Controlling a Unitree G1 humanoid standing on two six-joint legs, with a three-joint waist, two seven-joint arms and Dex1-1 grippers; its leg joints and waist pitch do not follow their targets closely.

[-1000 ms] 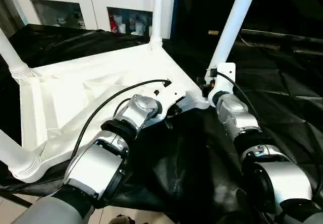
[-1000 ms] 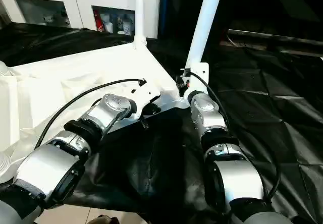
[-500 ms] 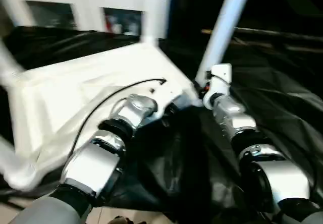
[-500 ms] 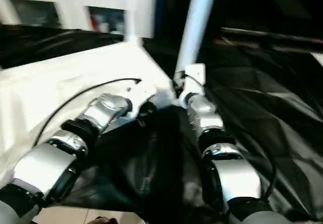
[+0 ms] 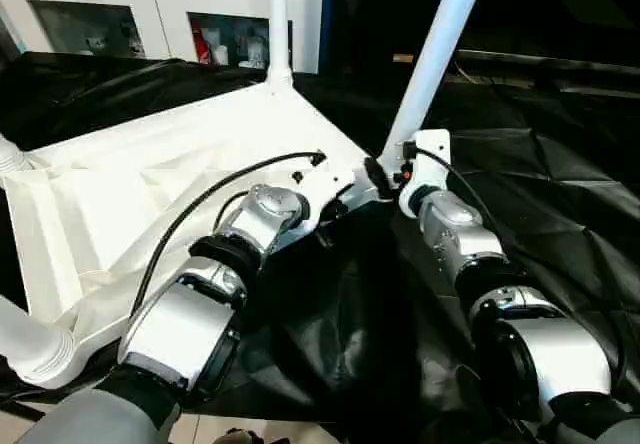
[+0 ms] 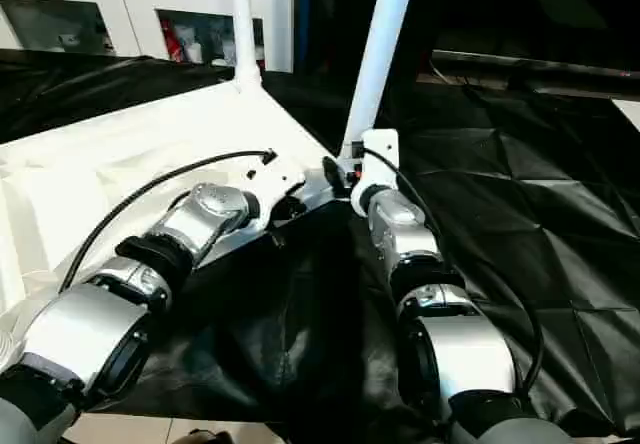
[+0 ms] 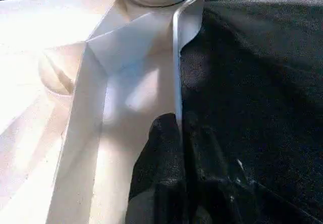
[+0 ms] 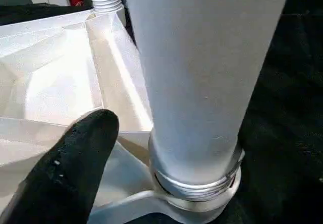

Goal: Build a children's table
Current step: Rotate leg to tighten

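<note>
The white tabletop point(image 5: 150, 194) lies upside down on the black-draped counter point(image 5: 560, 194), ribbed underside up, with legs rising from its corner sockets. The relation that matters is at the near right corner: the leg point(image 5: 435, 59) stands in its socket with its long axis leaning up and away toward the robot's right, not yet plumb by my reading, and the right gripper point(image 5: 385, 176) sits just beside its base, clearly the nearer arm. In the right wrist view one black finger point(image 8: 75, 158) stands clear of the leg's ribbed collar; those jaws are apart. The left gripper point(image 7: 176, 148) has its jaws clamped on the tabletop's rim, one finger each side of the thin wall, steadying the tabletop. The far leg point(image 5: 277, 19) stands upright in its socket. Each visible socket holds a leg.
</note>
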